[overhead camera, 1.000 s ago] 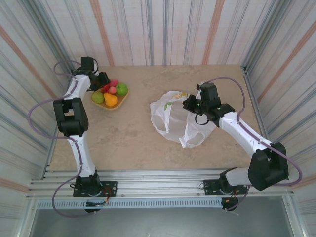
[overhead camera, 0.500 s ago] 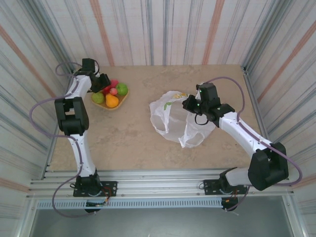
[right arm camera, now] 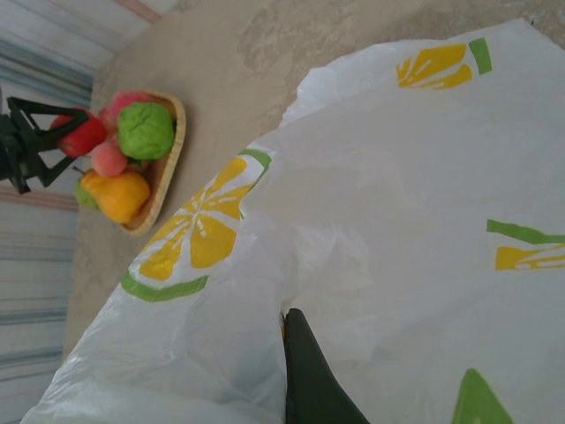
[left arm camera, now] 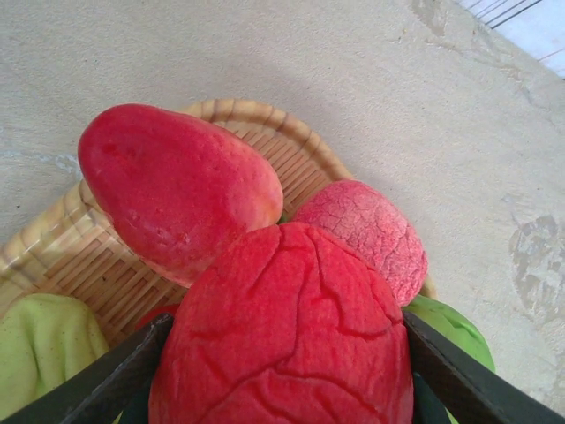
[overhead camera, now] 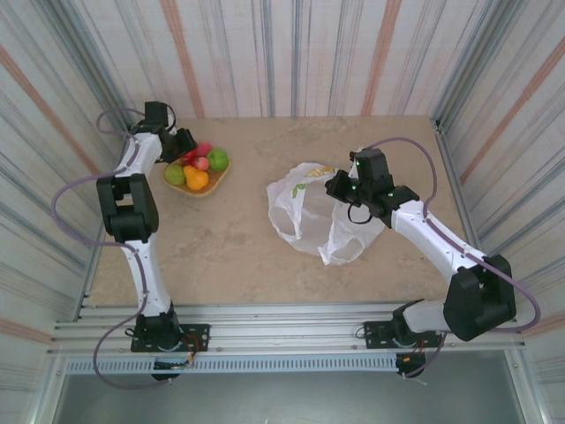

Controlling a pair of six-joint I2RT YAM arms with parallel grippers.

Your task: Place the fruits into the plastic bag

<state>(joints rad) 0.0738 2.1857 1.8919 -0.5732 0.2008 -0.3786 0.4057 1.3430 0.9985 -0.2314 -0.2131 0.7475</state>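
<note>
My left gripper [overhead camera: 183,148] reaches into the tan woven tray [overhead camera: 213,188] at the far left and is part open around a red fruit [left arm camera: 282,327], which fills the gap between both fingers. Beside it in the tray lie a longer red fruit [left arm camera: 177,190], a pink one [left arm camera: 362,230], green ones [overhead camera: 218,159] and an orange-yellow piece [overhead camera: 197,178]. The white plastic bag [overhead camera: 305,212] with lemon prints lies at mid-table. My right gripper [overhead camera: 340,185] is shut on its rim, holding it up; one dark finger [right arm camera: 305,371] shows against the plastic.
Striped walls close in the table on three sides. Bare beige tabletop [overhead camera: 221,247] lies between the tray and the bag. The tray [right arm camera: 172,150] appears beyond the bag's edge [right arm camera: 265,159] in the right wrist view.
The left gripper has shifted only slightly at the tray, still around the red fruit. The right gripper and the bag have stayed put.
</note>
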